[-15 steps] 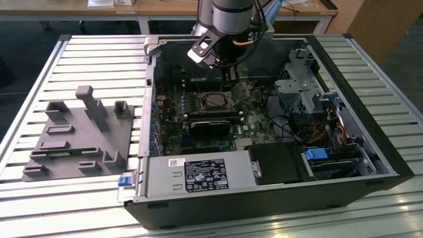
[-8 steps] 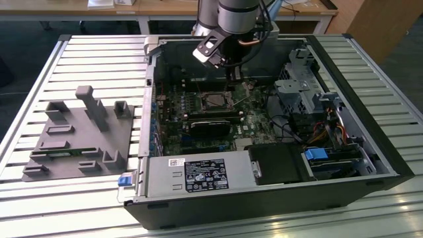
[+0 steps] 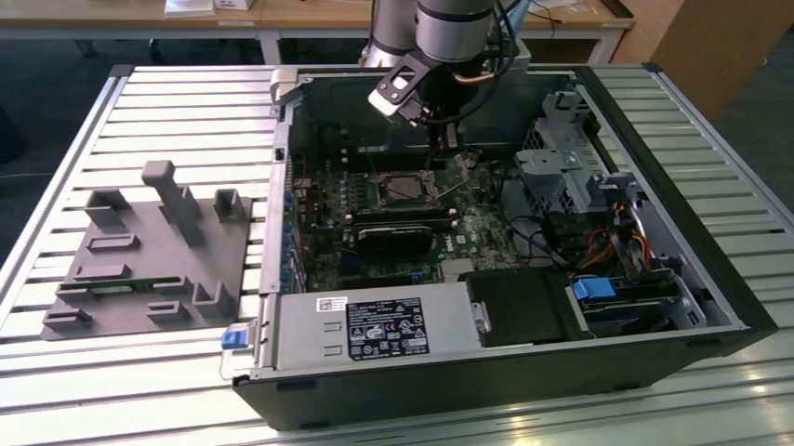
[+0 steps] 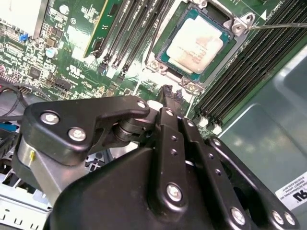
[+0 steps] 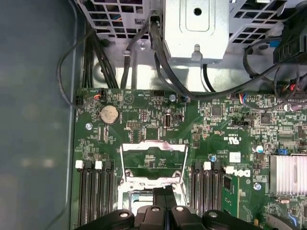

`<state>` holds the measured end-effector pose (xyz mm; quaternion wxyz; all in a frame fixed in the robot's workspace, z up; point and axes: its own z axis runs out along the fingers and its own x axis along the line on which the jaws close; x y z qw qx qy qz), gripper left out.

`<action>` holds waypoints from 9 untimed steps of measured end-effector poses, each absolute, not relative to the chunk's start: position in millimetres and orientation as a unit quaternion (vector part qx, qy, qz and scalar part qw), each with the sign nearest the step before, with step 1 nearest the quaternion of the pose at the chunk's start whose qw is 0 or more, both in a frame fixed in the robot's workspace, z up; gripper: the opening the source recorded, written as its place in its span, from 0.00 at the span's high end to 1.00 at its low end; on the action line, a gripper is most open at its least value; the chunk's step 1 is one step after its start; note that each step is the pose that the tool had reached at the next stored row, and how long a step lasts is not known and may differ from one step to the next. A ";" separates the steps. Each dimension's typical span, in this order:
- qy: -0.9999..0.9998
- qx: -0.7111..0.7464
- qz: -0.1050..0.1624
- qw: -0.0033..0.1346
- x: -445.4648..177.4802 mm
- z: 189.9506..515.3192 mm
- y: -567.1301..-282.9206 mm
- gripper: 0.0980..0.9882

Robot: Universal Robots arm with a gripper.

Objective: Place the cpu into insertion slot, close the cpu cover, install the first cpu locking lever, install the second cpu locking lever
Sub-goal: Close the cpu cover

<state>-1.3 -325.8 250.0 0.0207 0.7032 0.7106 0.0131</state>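
The cpu [image 4: 195, 42] sits in the insertion slot [image 4: 170, 29], and the cpu cover [image 5: 153, 145] is raised. In the exterior view the pincer [image 3: 437, 137], narrow and empty, is at the slot's 1 o'clock.

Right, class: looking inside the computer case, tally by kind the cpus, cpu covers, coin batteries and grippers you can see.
cpu: 1
cover: 1
coin battery: 1
gripper: 1
Total: 4

cpu [image 4: 196, 43] in insertion slot [image 4: 155, 51] | memory slots [image 4: 132, 33] flanking | claw [image 4: 168, 91] just beside slot
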 end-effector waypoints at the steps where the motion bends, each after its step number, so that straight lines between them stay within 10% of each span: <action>1: 0.711 0.703 0.013 0.021 -1.3 250.0 -325.8 0.99; 9: 0.711 0.703 0.013 0.021 1.8 250.4 -325.8 0.99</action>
